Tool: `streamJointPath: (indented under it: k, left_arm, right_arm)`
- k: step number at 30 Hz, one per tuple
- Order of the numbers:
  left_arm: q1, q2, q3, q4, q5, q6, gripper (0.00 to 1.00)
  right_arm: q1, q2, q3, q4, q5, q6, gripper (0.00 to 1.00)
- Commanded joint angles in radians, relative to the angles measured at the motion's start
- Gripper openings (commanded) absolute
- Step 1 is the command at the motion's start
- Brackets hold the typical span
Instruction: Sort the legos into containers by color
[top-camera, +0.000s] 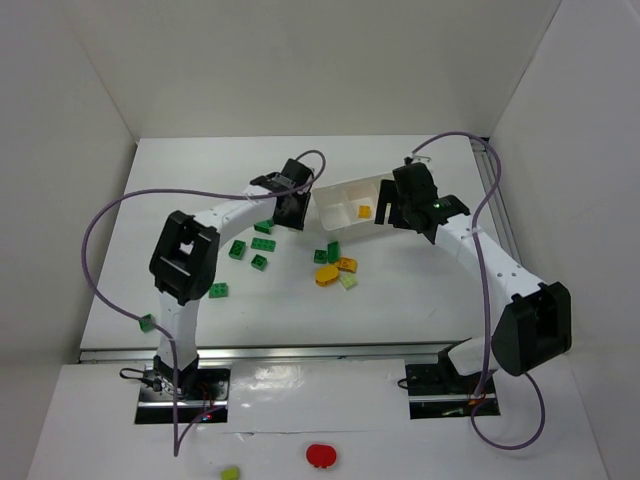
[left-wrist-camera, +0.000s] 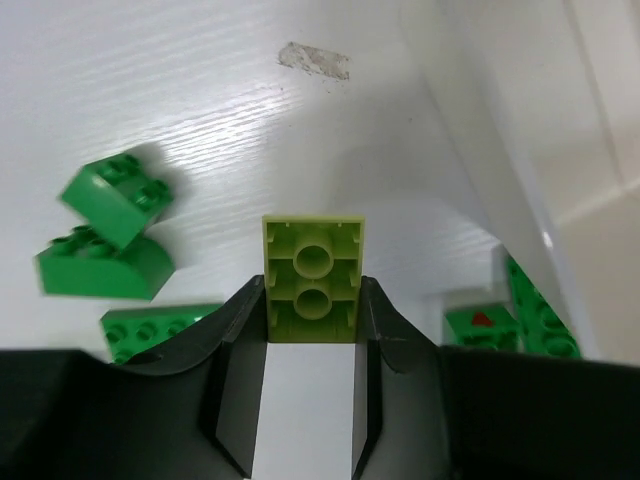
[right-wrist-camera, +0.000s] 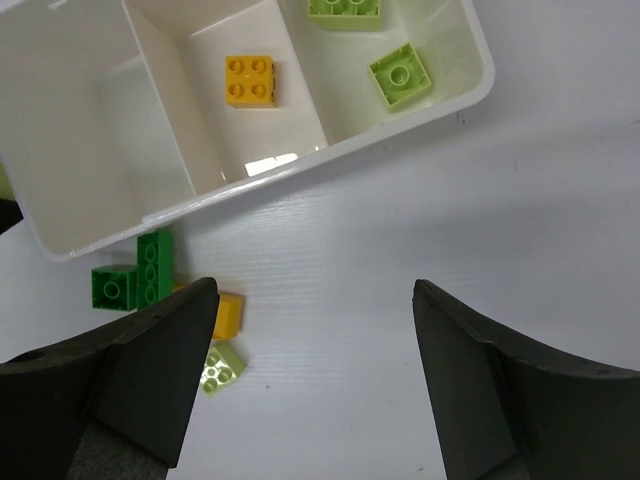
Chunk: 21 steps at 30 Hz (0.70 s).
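The pale green brick (left-wrist-camera: 313, 262) sits between the fingers of the left gripper (left-wrist-camera: 312, 310), hollow underside up, both fingers pressed against its sides, so it is gripped. Whether it is off the table (left-wrist-camera: 200, 90) I cannot tell. Only its near end is pinched and the rest sticks out past the fingertips. Dark green bricks (left-wrist-camera: 105, 230) lie just beside it on one side, and the white tray (right-wrist-camera: 60, 120) rises close on the other. In the tray an orange brick (right-wrist-camera: 250, 80) lies in the middle compartment and two pale green bricks (right-wrist-camera: 400, 75) in the end one. The right gripper (right-wrist-camera: 315, 300) hangs just beside that end, fingers wide apart, holding nothing

My worry is that so short a hold lets the brick twist or slip out. Its matching compartment is the one by the right arm, so reaching across could clip the tray wall or that gripper, or drop the brick in with the orange one
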Motion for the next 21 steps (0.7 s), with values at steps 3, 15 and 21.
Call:
streamJointPath:
  k: [3, 15, 21]
  left_arm:
    - [0.01, -0.206, 0.05, -0.047, 0.055, 0.025, 0.0]
    - [-0.055, 0.125, 0.684, -0.07, 0.504, -0.118, 0.0]
    - [-0.064, 0.24, 0.713, 0.149, 0.622, -0.271, 0.0]
  right_arm:
    - [-0.035, -0.056, 0.025, -0.007, -0.015, 0.045, 0.86]
    - [-0.103, -0.191, -0.017, -0.004, 0.117, 0.153, 0.86]
    - [-0.112, -0.293, -0.04, -0.016, 0.183, 0.207, 0.86]
